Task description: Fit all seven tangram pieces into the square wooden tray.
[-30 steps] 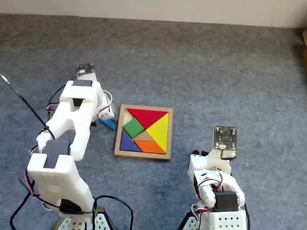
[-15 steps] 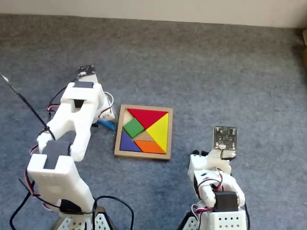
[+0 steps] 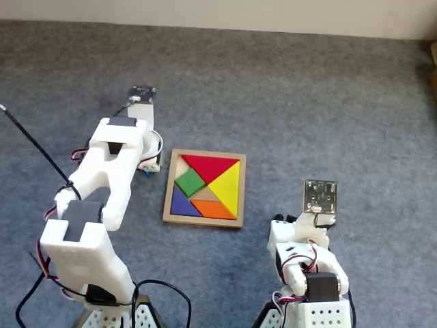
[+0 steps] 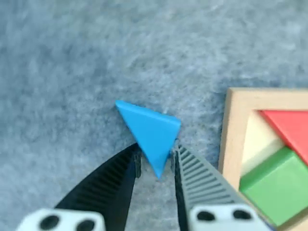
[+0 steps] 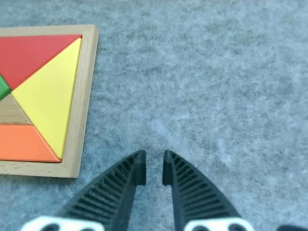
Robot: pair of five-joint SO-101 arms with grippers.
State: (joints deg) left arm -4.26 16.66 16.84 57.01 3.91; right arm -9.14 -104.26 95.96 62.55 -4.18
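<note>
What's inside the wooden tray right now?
Five pieces: red, yellow, green, orange, purple, plus two bare wooden patches. Nothing covers the tray; the blue triangle sits outside, in the left hand.

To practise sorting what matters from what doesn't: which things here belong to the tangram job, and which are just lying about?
Belongs to the job: wooden tray, blue triangle, red triangle, yellow triangle, green square, orange piece, purple triangle, left gripper.
Just lying about: grey carpet, black cable.
</note>
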